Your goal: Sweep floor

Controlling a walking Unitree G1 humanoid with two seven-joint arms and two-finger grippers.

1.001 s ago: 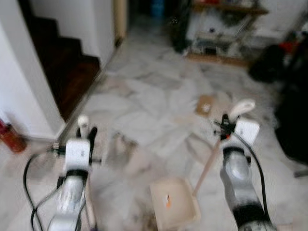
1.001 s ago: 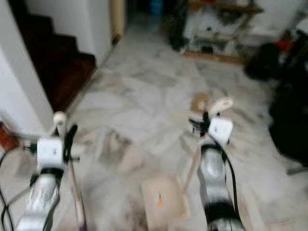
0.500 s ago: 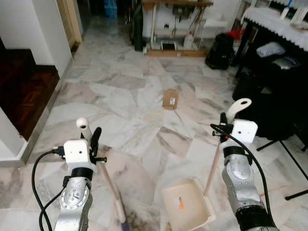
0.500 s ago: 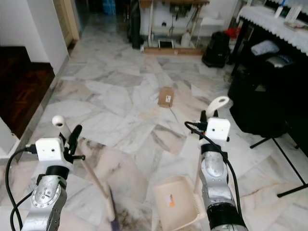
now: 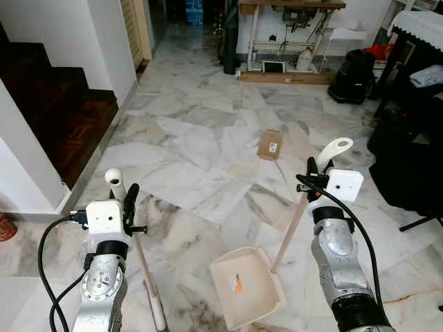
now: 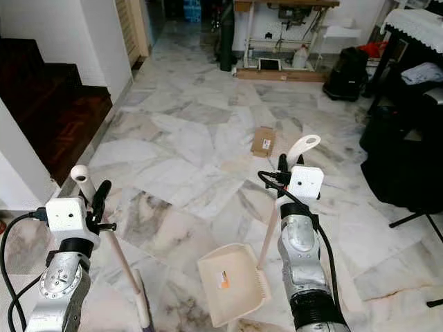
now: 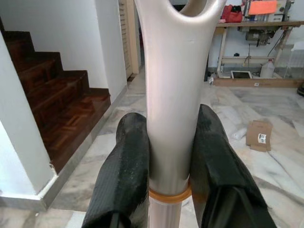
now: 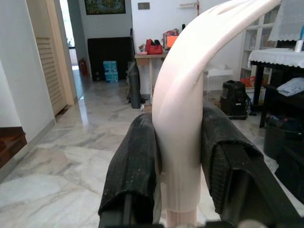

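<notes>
Below the head camera, in the left eye view, the left gripper was clamped on the upper part of the broom, whose stick ran down to the marble floor close to the robot's feet. The right gripper was closed on the curved top of the dustpan handle, and the dustpan rested on the floor between the two arms. A small cardboard piece lay further ahead, well apart from the pan. Compared with half a second before, the whole picture had shifted: the staircase took more room on the left side, so the robot had turned, while the cardboard itself had not moved. One second before the picture was blurred by walking; now it was sharp.

The right eye view showed the same scene, with the cardboard piece straight ahead of the pan's mouth.

From the left wrist view, two black fingers pressed on both sides of the silver broom grip.

From the right wrist view, the fingers held the cream handle in the same way.

I judge that both tools were secure and the robot was lining up on the cardboard; sweeping was not yet begun.
</notes>
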